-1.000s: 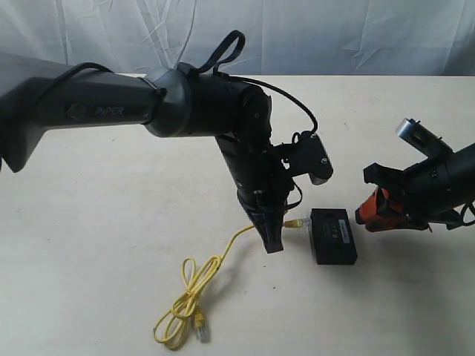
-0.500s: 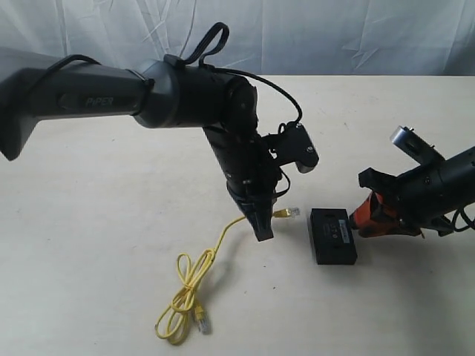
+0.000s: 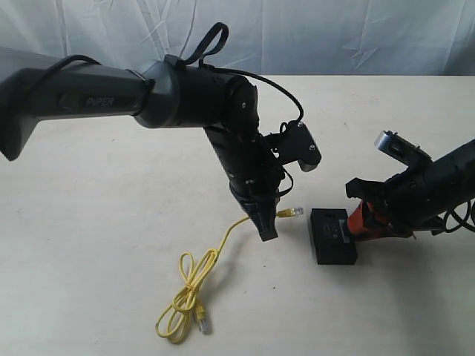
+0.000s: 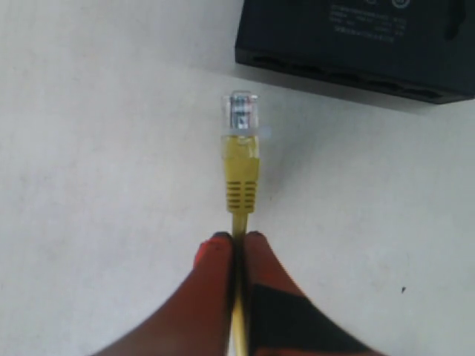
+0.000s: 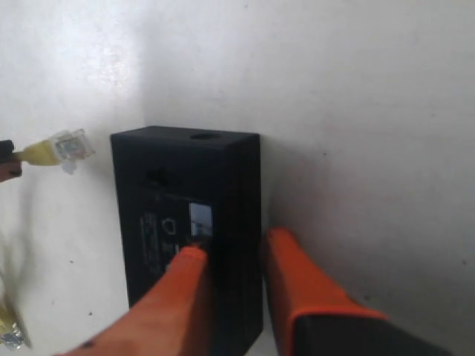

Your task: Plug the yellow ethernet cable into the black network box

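Beige tabletop, white cloth backdrop, left gripper pinching the yellow ethernet cable just behind its clear plug, plug near but outside the black network box, right gripper straddling the box's edge, grip unclear.

Network box sits on the bench, right of centre. The ethernet cable has its plug just left of the box, not touching, pinched by the left gripper. The rest trails to loops front-left. The right gripper has its fingers straddling the box's right end.
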You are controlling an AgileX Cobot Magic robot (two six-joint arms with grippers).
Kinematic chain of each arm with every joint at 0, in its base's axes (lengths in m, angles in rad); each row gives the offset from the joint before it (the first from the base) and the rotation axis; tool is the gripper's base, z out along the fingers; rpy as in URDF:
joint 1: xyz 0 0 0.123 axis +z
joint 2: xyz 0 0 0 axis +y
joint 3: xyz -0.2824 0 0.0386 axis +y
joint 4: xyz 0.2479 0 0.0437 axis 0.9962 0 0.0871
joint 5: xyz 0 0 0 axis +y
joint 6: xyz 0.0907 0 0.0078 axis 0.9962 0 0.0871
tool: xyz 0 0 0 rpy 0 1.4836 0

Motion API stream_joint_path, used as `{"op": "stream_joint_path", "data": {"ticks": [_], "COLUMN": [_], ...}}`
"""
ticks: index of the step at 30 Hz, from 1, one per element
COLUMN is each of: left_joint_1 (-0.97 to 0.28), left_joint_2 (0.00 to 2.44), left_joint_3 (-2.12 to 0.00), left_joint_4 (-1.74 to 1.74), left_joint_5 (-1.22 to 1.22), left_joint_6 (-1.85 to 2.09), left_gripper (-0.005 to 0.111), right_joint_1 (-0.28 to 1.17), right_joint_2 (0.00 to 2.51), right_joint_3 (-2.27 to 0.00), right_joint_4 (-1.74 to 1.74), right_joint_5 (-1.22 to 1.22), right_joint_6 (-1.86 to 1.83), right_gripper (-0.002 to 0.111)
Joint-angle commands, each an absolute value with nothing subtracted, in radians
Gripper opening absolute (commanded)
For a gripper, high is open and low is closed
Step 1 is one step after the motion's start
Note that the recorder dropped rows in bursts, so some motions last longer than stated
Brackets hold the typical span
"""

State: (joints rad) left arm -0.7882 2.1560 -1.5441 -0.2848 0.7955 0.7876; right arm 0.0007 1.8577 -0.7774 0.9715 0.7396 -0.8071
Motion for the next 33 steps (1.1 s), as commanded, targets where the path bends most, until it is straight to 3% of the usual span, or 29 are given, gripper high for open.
{"op": "stream_joint_path", "data": {"ticks": [1,7,33], "left_joint_1": [-0.783,-0.783,-0.778], "left_joint_2": [2.146,2.146,2.146], "left_joint_3": [-1.55,-1.55,-1.55], "left_joint_4": [-0.296,-0.299,-0.325], "left_joint_5": [0.792,0.801,0.868], "left_joint_6": [0.789,0.794,0.945], "left_gripper": [0.0,0.0,0.0], "right_joint_1": [0.001,0.001,0.001], "right_joint_2": [1.869,1.935,1.936], "right_joint_3": [-0.773,-0.773,-0.773], "right_joint_4": [0.952,0.953,0.896], "right_joint_5": [0.72,0.728,0.653], "right_joint_6": [-0.809,-0.809,-0.903], "right_gripper": [0.024,-0.001,-0.001]}}
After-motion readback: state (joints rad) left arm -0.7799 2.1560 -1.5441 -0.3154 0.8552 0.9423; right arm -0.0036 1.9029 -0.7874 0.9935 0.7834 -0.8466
